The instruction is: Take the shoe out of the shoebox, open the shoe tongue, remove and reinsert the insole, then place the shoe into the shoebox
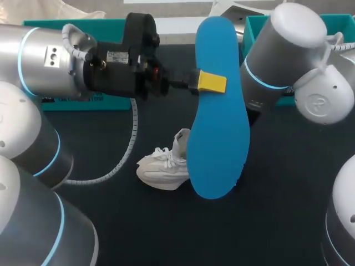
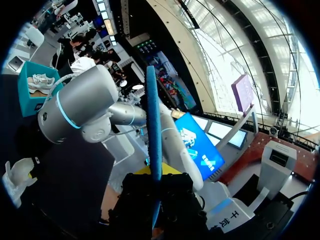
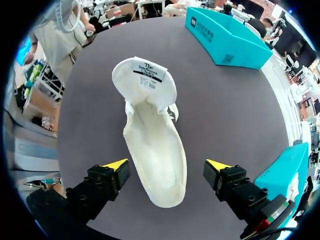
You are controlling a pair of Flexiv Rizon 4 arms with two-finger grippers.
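Observation:
My left gripper [image 1: 211, 82] is shut on a big blue insole [image 1: 219, 116] and holds it flat in the air, above the table's middle. In the left wrist view the insole [image 2: 152, 120] shows edge-on between the fingers. A white shoe [image 1: 163, 166] lies on the dark table, partly behind the insole. My right gripper [image 3: 167, 165] hangs open straight over the shoe [image 3: 152, 135], one yellow fingertip on each side of it and neither touching. The tongue is pulled back and the shoe's inside is bare. In the head view the insole hides my right gripper; only the right arm [image 1: 277, 61] shows.
A teal shoebox [image 1: 83, 102] stands at the back left and a second one [image 1: 338, 25] at the back right. In the left wrist view one teal box [image 2: 27, 97] holds another white shoe. Dark table surface [image 1: 138, 221] lies in front of the shoe.

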